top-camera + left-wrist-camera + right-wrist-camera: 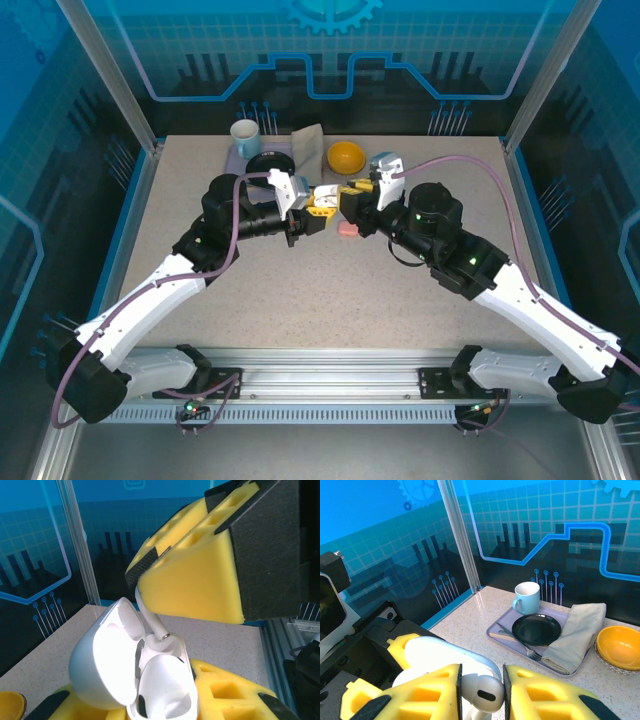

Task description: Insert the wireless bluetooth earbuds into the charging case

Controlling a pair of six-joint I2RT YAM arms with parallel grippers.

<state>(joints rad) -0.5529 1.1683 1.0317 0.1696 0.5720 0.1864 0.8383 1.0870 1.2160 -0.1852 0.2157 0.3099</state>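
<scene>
My left gripper [306,212] [150,706] is shut on a white charging case [125,665] with its lid swung open to the left. Just above the case, my right gripper [347,203] [481,692] is shut on a white earbud [482,694], pinching the bud's head between its yellow fingers [195,580]. The earbud's stem [152,621] slants down, and its metal tip is at the mouth of a slot in the case. In the right wrist view the case's lid [445,655] stands behind the earbud and to its left. A small salmon-pink item [348,229] lies on the table below the two grippers.
At the back of the table a lilac tray [496,630] carries a pale blue mug [526,597] [245,137], a black plate [536,629], a fork and a folded napkin [575,635]. An orange bowl [620,647] [346,156] sits to its right, next to a whitish object [385,163].
</scene>
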